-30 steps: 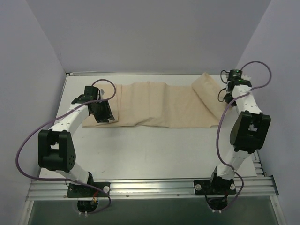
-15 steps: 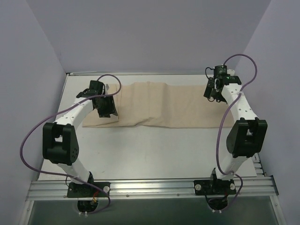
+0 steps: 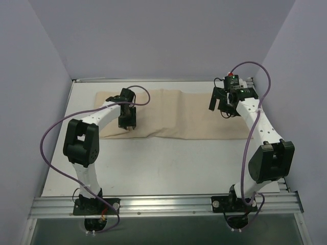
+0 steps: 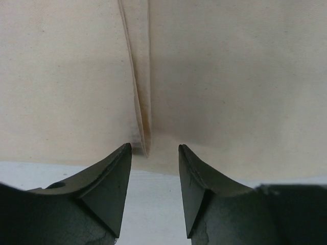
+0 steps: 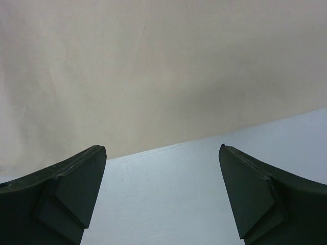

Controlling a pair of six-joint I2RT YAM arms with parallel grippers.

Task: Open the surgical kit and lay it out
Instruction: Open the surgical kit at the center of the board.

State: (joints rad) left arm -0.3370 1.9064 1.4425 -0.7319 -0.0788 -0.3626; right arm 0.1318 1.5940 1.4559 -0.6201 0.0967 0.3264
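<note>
The surgical kit shows only as a large beige cloth wrap point(image 3: 173, 112) lying flat in a long strip across the back of the white table point(image 3: 168, 163). My left gripper point(image 3: 127, 124) hovers low over the wrap's left part, at its near edge. In the left wrist view the cloth point(image 4: 230, 76) has a folded edge point(image 4: 140, 102) running toward the left gripper point(image 4: 155, 148), whose jaws are partly apart and empty. My right gripper point(image 3: 220, 107) is above the wrap's right part. In the right wrist view it point(image 5: 162, 148) stands wide open and empty over bare table, the cloth point(image 5: 153, 66) just ahead.
Grey walls close in the table at the back and on both sides. An aluminium rail point(image 3: 163, 204) carrying both arm bases runs along the near edge. Purple cables point(image 3: 51, 138) loop out from each arm.
The right gripper has opened and let go of the cloth's raised right flap, which now lies flat, and has moved left. The left gripper has moved right, further over the wrap.
</note>
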